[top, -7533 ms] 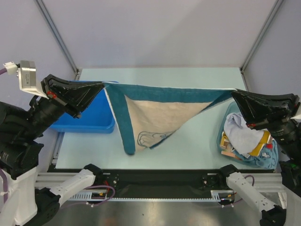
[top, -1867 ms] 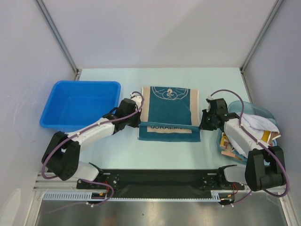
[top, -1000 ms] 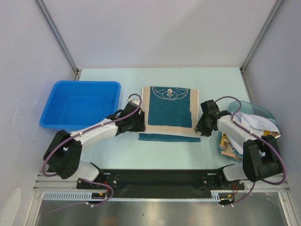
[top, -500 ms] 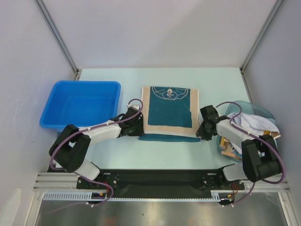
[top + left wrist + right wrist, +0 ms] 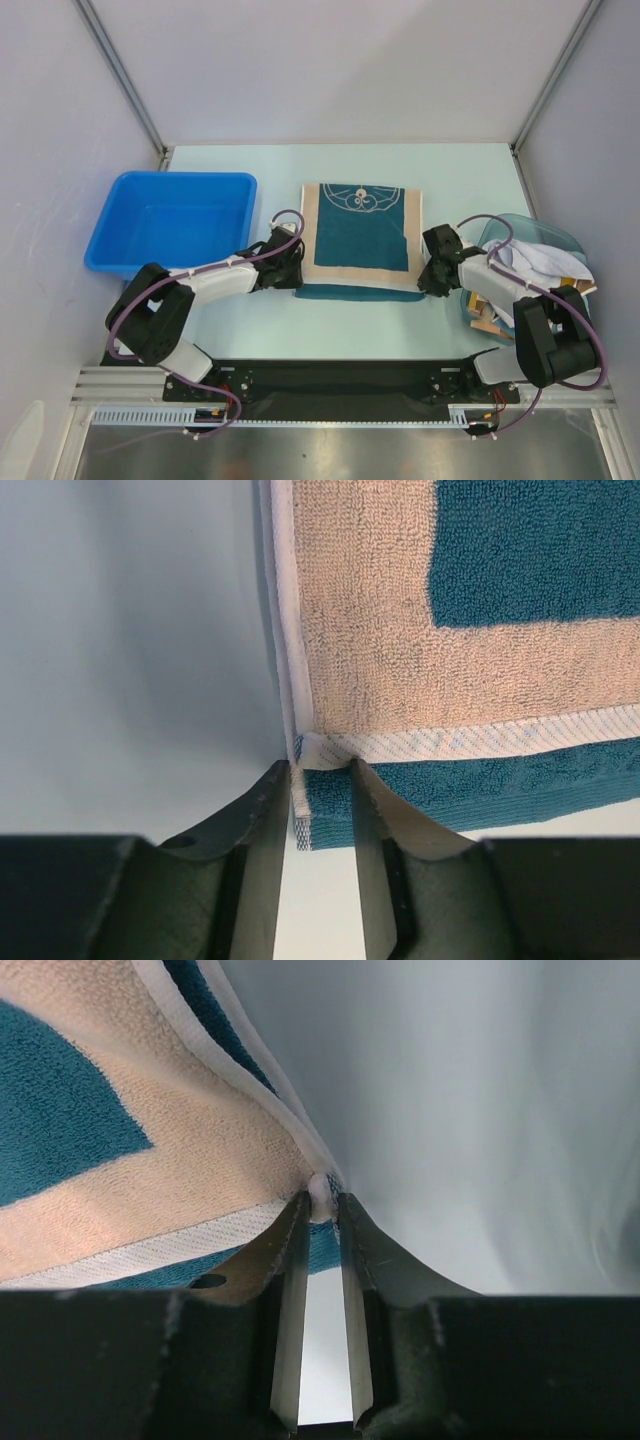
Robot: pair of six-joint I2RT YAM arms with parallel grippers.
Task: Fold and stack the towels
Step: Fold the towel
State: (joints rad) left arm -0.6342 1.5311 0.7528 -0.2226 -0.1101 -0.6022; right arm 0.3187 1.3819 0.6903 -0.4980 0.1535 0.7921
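On the pale, smooth surface [image 5: 450,170] we see the teal towel [image 5: 360,238] lying flat in the middle as a neat rectangle, folded so that a beige-bordered panel with a white curled emblem faces up and a strip of plain teal shows along its near edge. From the left wrist view its pile is looped and nubby: a beige band wraps a teal field, and a flat white woven hem crosses above the thicker teal layer beneath. The left gripper [image 5: 320,775] lies low at the towel's near left corner, its dark, straight, tapering fingers [image 5: 262,815] drawn in to a narrow gap around the blunt corner of that lower teal layer, which fills the space between them. The right gripper [image 5: 322,1205] sits at the near right corner, its jaws almost together and pinching a small white nub of hem at their tips, while the beige and teal layers fan away to the left. From above, both arms reach in low across the surface, with looping purple cables. A blue plastic tub [image 5: 180,177] with rounded corners stands to the left of the towel, apart from it. To the right, a glassy, round-rimmed basket [image 5: 515,220] holds a crumpled heap of towels [image 5: 540,262], a pale one on top.
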